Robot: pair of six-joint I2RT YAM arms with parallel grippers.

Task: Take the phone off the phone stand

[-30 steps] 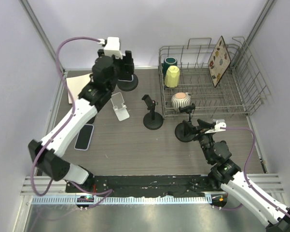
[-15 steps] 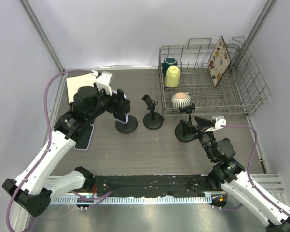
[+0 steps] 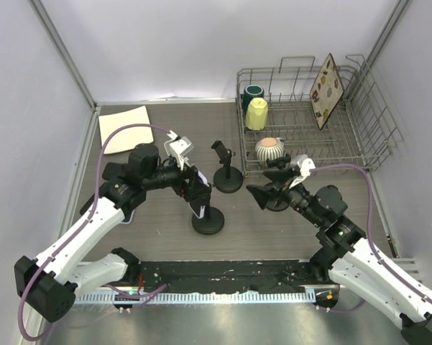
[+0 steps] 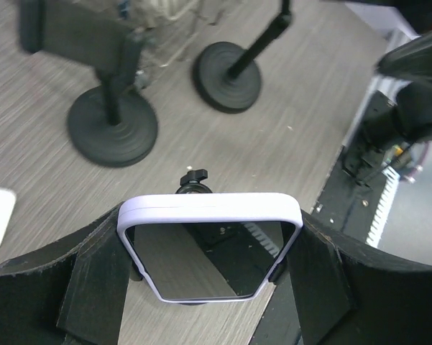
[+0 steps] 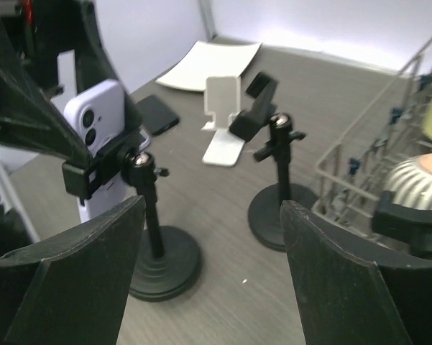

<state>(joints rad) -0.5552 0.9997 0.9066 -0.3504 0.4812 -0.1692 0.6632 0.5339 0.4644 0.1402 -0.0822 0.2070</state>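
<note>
The phone point(image 4: 208, 248), in a lilac case, sits clamped in a black phone stand point(image 3: 208, 220) at the front middle of the table. My left gripper point(image 4: 208, 277) is shut on the phone's two sides; in the top view it point(image 3: 196, 192) is just above the stand's base. The right wrist view shows the phone's back point(image 5: 97, 115) in the stand's clamp, with the pole point(image 5: 151, 215) and round base below it. My right gripper point(image 3: 266, 180) is open and empty, to the right of the stand and facing it, with the fingers point(image 5: 65, 280) wide apart.
Two more black stands point(image 3: 228, 180) point(image 3: 277, 198) stand beside a wire dish rack point(image 3: 374, 136) holding cups and a board. A white phone stand point(image 5: 219, 122), a dark phone point(image 5: 157, 113) and a paper sheet point(image 3: 126, 118) lie at the left.
My left arm has swung from the back left to the front middle, bringing the phone and its stand along. My right gripper has risen and turned left towards them.
</note>
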